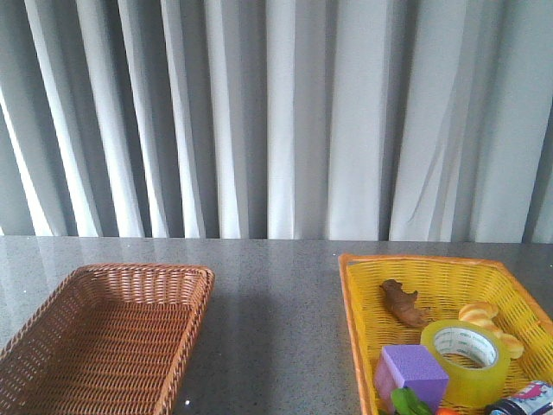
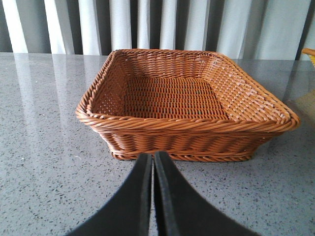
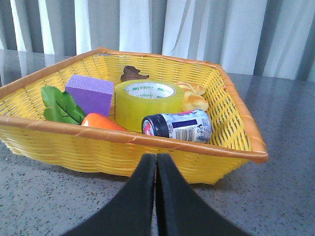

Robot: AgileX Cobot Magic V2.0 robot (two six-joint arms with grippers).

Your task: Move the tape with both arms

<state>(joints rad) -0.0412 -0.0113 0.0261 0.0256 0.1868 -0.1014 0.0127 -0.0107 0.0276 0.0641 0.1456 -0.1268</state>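
The yellow tape roll (image 1: 467, 360) lies flat in the yellow basket (image 1: 359, 311) at the right of the table; it also shows in the right wrist view (image 3: 147, 103), between a purple block and a small bottle. My right gripper (image 3: 156, 158) is shut and empty, low over the table just outside that basket's near wall. My left gripper (image 2: 152, 158) is shut and empty, just outside the near wall of the empty brown wicker basket (image 2: 187, 123). Neither arm shows in the front view.
The yellow basket also holds a purple block (image 3: 90, 93), green leaf (image 3: 61, 105), orange toy (image 3: 101, 122), small bottle (image 3: 179, 127), croissant toy (image 3: 193, 96) and a brown piece (image 1: 403, 304). The brown basket (image 1: 104, 337) is at the left. Grey curtains hang behind.
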